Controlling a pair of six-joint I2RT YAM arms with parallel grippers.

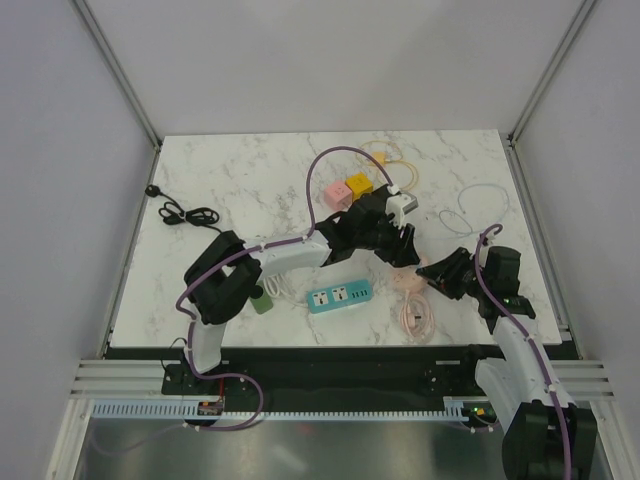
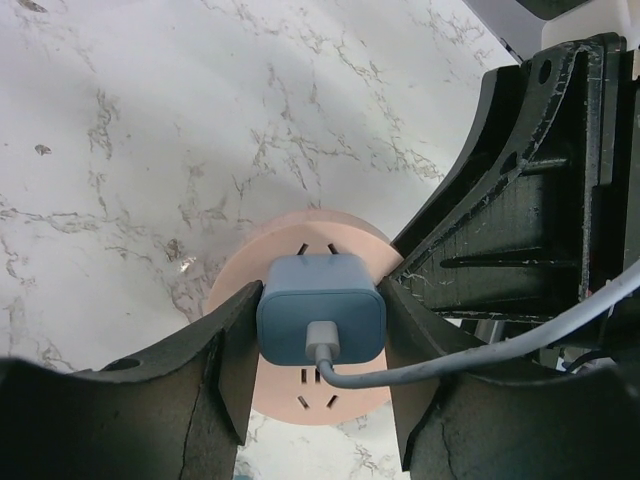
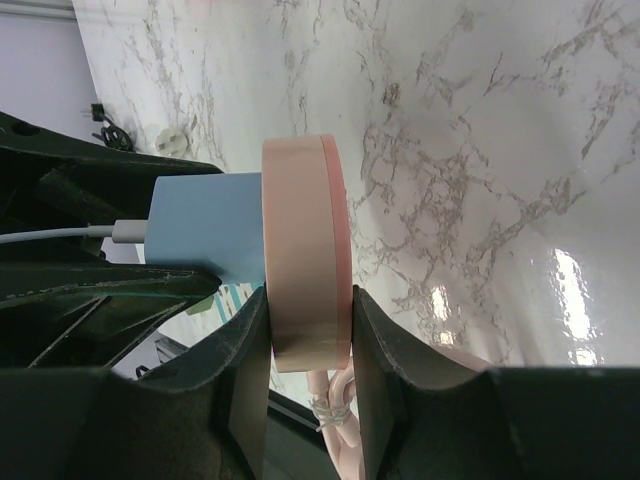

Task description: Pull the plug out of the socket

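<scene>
Blue plug [image 2: 320,305] seated in the upper pair of slots of a round pink socket [image 2: 330,240]; a second set of slots, below the plug, is free. A white cable [image 2: 480,355] leaves the plug's outer face and runs off to the right.

The left gripper [image 2: 322,290] straddles the plug, one black finger [image 2: 235,350] lying against each side of the blue body, not yet grasping it. The right gripper [image 3: 305,300] pinches the socket across its thickness at the rim, clamped on the two flat faces; in the right wrist view the disc shows edge-on, with the plug standing out from its left face. Whether the disc rests on the table [image 1: 240,180] cannot be told.

In the top view the two grippers meet right of centre on the white marble table, the socket partly hidden between them. The socket's pink cord [image 1: 415,310] lies coiled just in front. A teal power strip [image 1: 340,296] lies near the front edge, left of the coil. A pink cube [image 1: 337,190] and a yellow cube [image 1: 357,185] sit side by side behind the left arm. A black cable [image 1: 185,213] lies well apart at the left edge.
</scene>
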